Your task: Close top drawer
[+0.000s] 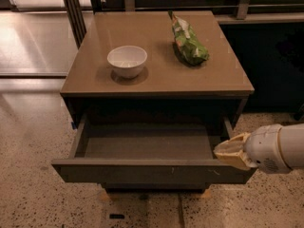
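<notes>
The top drawer (142, 171) of the brown cabinet is pulled out wide. Its plain grey inside (147, 146) holds nothing, and its long flat front faces me with small pale scratches right of centre. My gripper (231, 152) comes in from the right on a white arm and sits at the drawer's right front corner, just above the front panel's right end. The pale fingertips (227, 150) point left toward the drawer's inside.
On the cabinet top (156, 77) stand a white bowl (127, 60) at the left and a green chip bag (188, 42) at the right. Dark metal posts (73, 11) rise at the back left. A speckled floor (28, 175) surrounds the cabinet.
</notes>
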Controlling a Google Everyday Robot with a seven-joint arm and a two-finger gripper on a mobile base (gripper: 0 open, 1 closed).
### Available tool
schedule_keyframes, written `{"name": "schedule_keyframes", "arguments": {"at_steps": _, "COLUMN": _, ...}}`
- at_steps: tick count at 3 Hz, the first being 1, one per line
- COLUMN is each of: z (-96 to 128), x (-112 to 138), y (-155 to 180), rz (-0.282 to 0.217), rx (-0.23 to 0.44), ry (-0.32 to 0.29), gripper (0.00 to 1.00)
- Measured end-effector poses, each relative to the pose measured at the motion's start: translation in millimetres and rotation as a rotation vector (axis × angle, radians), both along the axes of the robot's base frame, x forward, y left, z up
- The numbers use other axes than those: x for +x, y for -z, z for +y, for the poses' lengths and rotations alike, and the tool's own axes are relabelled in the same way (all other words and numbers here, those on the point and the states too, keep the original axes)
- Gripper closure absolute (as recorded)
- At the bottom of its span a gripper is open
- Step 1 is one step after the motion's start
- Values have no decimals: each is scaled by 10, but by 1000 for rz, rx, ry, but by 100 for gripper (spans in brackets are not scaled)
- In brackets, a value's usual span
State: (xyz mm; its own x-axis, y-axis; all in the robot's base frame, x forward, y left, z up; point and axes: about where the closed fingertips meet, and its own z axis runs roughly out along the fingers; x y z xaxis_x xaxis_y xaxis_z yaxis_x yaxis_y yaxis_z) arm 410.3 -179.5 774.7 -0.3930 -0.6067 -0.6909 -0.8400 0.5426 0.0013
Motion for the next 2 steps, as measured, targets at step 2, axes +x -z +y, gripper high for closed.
{"name": "schedule_keyframes", "arguments": {"at_steps": 2, "z": 200, "x": -145, "y": 848, "rz": 106, "rx": 276, "ry": 56, "gripper": 100}}
